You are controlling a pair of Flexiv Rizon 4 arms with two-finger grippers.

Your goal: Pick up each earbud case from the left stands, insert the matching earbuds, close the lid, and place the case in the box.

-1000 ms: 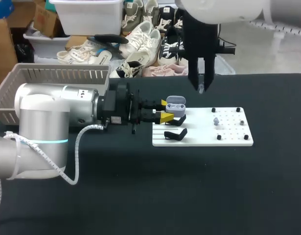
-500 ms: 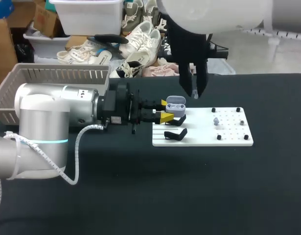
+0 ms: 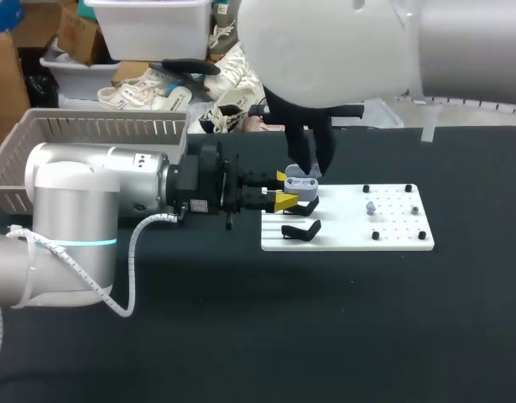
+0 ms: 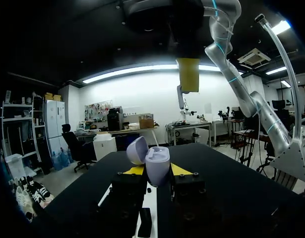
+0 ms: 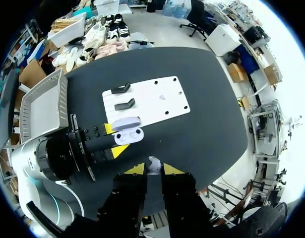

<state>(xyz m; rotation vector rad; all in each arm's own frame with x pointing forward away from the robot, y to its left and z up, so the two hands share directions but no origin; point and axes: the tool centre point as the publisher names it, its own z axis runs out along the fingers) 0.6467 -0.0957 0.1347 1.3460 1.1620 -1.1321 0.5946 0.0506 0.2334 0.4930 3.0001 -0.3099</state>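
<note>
Black surface (image 3: 241, 336) carries everything you need. Your left tool (image 4: 157, 171) is clamped on the lilac earbud case (image 4: 157, 161), holding it with the lid open and the wells facing up so they can be reached. Directly above, your right tool (image 5: 150, 168) pinches one earbud (image 5: 153, 162), tips down, likely for insertion. The white board (image 3: 392, 239) lies at the case's 3 o'clock. The basket (image 3: 39, 134) waits at 10 o'clock.

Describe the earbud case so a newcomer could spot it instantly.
Start at the white board on the black table. At its left end, the jaws of the left gripper hold a small lavender earbud case, lid open. Its black neighbour is an empty stand.
</note>
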